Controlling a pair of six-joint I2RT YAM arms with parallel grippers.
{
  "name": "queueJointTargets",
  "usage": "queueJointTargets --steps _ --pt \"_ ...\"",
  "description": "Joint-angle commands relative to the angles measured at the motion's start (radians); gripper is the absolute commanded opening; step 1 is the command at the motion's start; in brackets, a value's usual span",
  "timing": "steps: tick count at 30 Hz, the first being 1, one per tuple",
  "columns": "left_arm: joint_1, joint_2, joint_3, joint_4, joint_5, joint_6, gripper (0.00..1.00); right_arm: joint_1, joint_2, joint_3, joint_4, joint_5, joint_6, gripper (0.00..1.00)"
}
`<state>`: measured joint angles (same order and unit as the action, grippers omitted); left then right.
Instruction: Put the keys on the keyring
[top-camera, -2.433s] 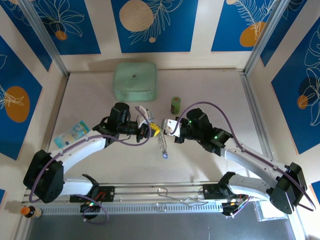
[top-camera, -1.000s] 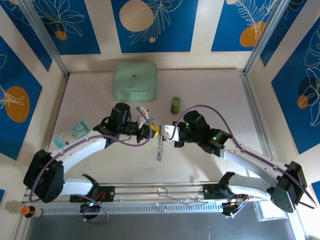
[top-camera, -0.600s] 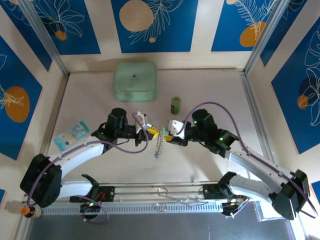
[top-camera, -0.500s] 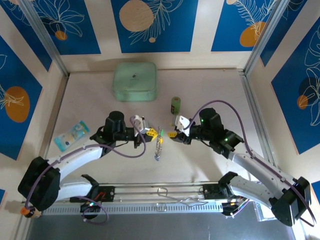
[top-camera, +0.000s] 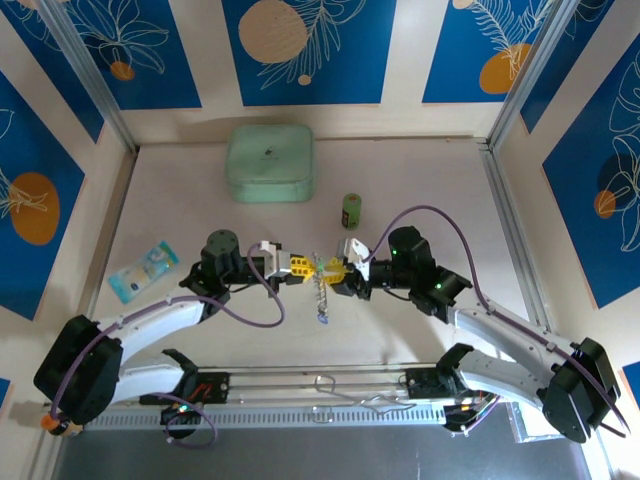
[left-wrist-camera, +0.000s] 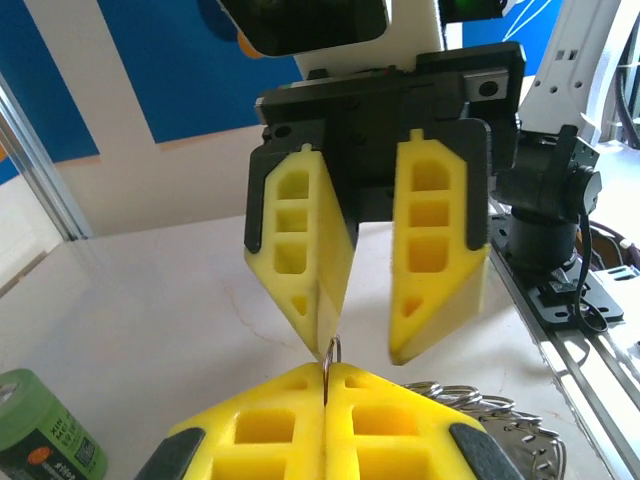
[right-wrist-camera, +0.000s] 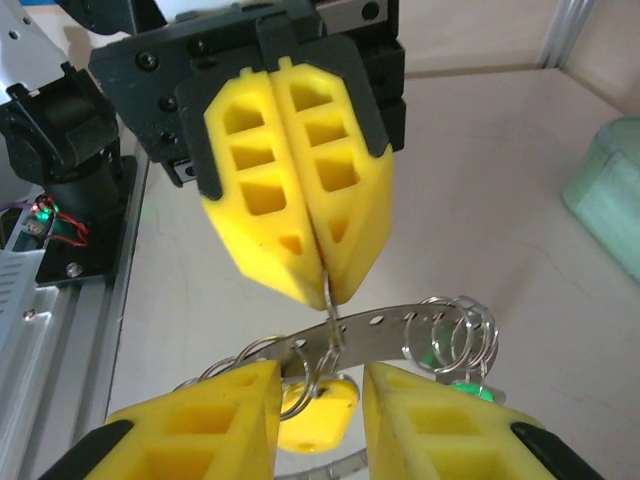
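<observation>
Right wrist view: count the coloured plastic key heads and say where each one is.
2. A yellow plastic key head hangs low between the right gripper's fingers; a green plastic key head hangs under the small wire rings to its right. Others may be hidden.

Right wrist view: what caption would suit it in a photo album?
Shut left gripper pinches a thin wire loop, dangling a yellow-headed key and linked rings before the open right gripper.

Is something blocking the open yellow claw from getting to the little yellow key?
No, nothing visible does. The right gripper stands open, and in its wrist view the yellow key hangs in the gap between its fingers. The left gripper, shut, pinches a thin metal ring just above the key.
</observation>
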<state>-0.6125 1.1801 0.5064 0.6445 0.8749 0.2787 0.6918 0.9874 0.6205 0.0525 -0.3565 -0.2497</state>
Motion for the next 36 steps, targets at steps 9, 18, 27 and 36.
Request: queueJointTargets --steps 9,18,27,36 --pt "-0.006 0.011 -0.006 0.119 0.048 -0.048 0.00 0.026 0.032 0.007 0.075 -0.043 0.027 0.15" --pt "-0.005 0.001 0.001 0.083 0.037 -0.040 0.00 0.037 0.052 0.036 0.068 -0.039 0.018 0.00" --pt "-0.018 -0.034 0.128 -0.426 -0.094 0.233 0.20 0.046 0.066 0.215 -0.365 0.053 -0.224 0.00" --pt "-0.020 -0.045 0.144 -0.459 -0.098 0.254 0.05 0.108 0.161 0.375 -0.549 0.147 -0.310 0.00"
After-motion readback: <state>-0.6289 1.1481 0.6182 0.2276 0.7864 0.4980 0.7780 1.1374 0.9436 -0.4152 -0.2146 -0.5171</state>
